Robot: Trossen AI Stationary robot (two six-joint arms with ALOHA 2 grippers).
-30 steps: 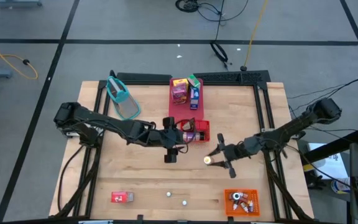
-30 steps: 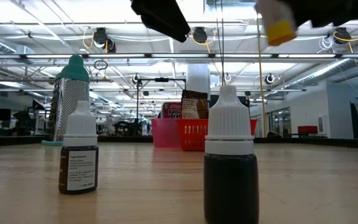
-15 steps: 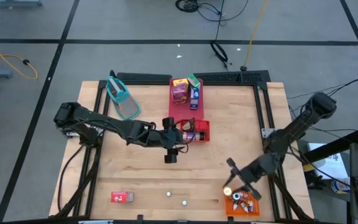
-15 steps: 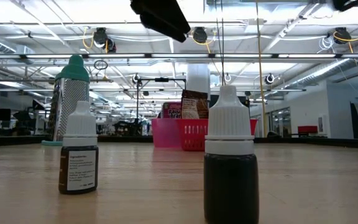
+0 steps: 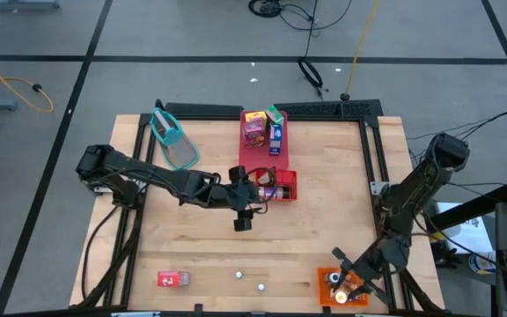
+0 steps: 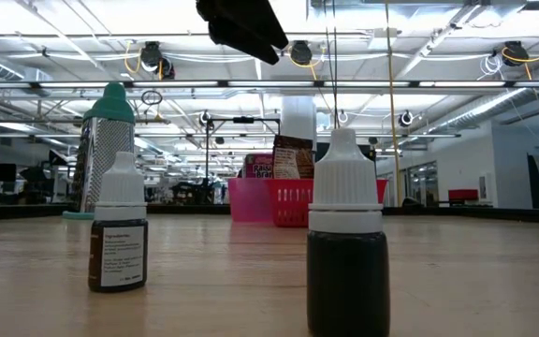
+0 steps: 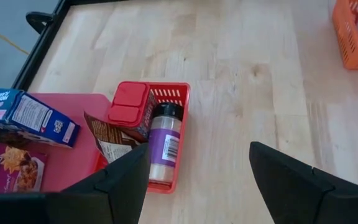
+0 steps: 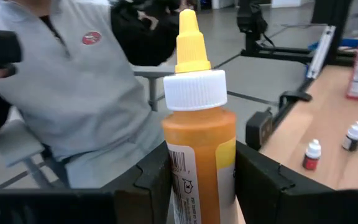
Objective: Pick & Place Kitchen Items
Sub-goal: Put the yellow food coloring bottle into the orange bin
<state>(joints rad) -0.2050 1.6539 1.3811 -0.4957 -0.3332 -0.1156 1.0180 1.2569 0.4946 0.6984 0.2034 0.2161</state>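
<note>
High view, nearest edge first: the right gripper is down at about 5 o'clock on the table, sitting right over the orange bin, and it's pinching an orange squeeze bottle with a white collar and yellow nozzle. The right wrist view shows both fingers pressed against the bottle's sides, bottle upright between them, with a person in a grey top seated just past the table edge. So I'd say we're at the drop-off step for this one: the bottle is over the bin but not let go. The bin already has a few little bottles in it, so the next move looks like lowering a touch and opening the jaws somewhere it won't knock those over. Also along the near edge, a small red carton sits at 7 o'clock and two tiny round pieces at 6; in the low view those turn out to be dropper bottles standing upright, so they're probably next in line. Moving to the middle, the left gripper hovers with its fingers spread wide and nothing between them, just beside a red basket holding a purple-labelled jar and a red-lidded container. Farther back at 12 o'clock, a pink tray carries cereal-type cartons, and at 10 o'clock there's a teal-handled grater.
</note>
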